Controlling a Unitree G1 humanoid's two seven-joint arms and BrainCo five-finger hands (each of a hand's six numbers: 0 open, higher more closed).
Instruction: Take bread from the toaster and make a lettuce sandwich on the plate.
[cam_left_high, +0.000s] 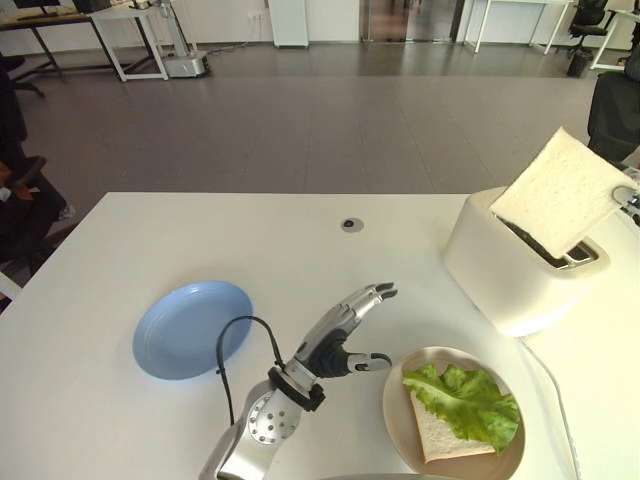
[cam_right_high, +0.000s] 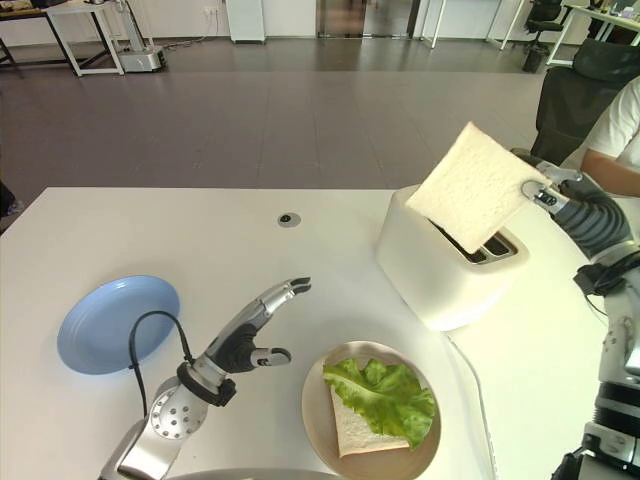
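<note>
Right eye view: the robot's right hand (cam_right_high: 578, 207) is raised at the far right of the white counter (cam_right_high: 300, 255), forearm rising from the lower right edge, its fingers (cam_right_high: 545, 190) pinching the right-hand corner of a slice of bread (cam_right_high: 472, 190) above the white toaster (cam_right_high: 430, 275). The slice stands on edge and tilted, one corner pointing up, its flat face turned toward the camera and its lowest edge at the mouth of the slot; whether it is clear of the slot cannot be told. The left hand (cam_right_high: 255, 338) hovers low over the counter between the two plates, forearm reaching up from the bottom edge, palm turned to the right, fingers spread and stretched forward toward the far right, thumb pointing at the tan plate (cam_right_high: 313, 405), nothing in its hold. A black cable (cam_right_high: 150, 325) loops from its wrist. On the tan plate, near the front edge just before the toaster, lies a second slice (cam_right_high: 352, 432) flat, with one leaf of lettuce (cam_right_high: 388, 395) laid over its far half. A blue plate (cam_right_high: 105, 330) sits at the left. In all: two slices of bread, two plates, one toaster, one piece of lettuce
</note>
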